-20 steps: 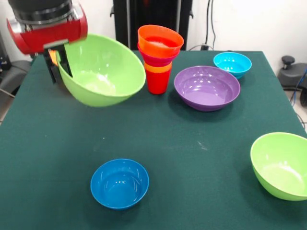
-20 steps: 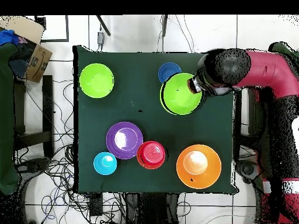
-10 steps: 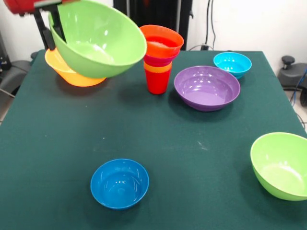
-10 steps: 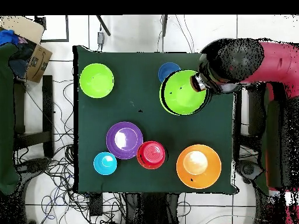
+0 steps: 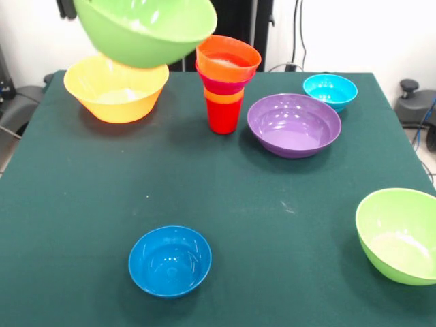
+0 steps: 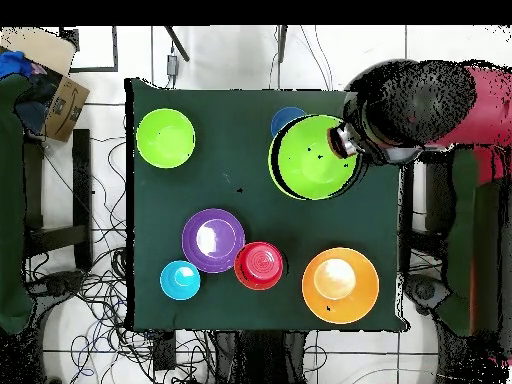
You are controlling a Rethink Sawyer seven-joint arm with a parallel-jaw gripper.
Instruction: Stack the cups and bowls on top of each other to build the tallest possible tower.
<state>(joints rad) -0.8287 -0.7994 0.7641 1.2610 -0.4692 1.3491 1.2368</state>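
At the bottom of the front view, left of centre, a dark blue bowl (image 5: 169,261) sits upright on the green table (image 5: 272,204), and a lime green bowl (image 5: 398,235) rests at the lower right edge. Further back, right of centre, is the wide purple bowl (image 5: 293,125) with a small light blue bowl (image 5: 330,91) just behind it. Just left of the purple bowl stands the tower (image 5: 225,82): a red cup at the base with orange and pink pieces nested on top. At the upper left a large yellow-orange bowl (image 5: 116,87) sits on the table, and above it a second lime green bowl (image 5: 146,27) hangs in the air, tilted, its top cut off by the frame. These bowls look light, stiff and glossy (so likely slippery), and a thin rim is probably the only place a narrow grip can take hold; a wide bowl held at one edge will tend to tip, as this one does. The gripper (image 6: 340,141) shows partly at the top edge of the front view, and in the overhead view at the right edge of the raised bowl, where the arm (image 6: 430,100) meets the rim. It evidently has that rim pinched, since the bowl hangs clear of the table, though how wide the jaws stand cannot be made out.
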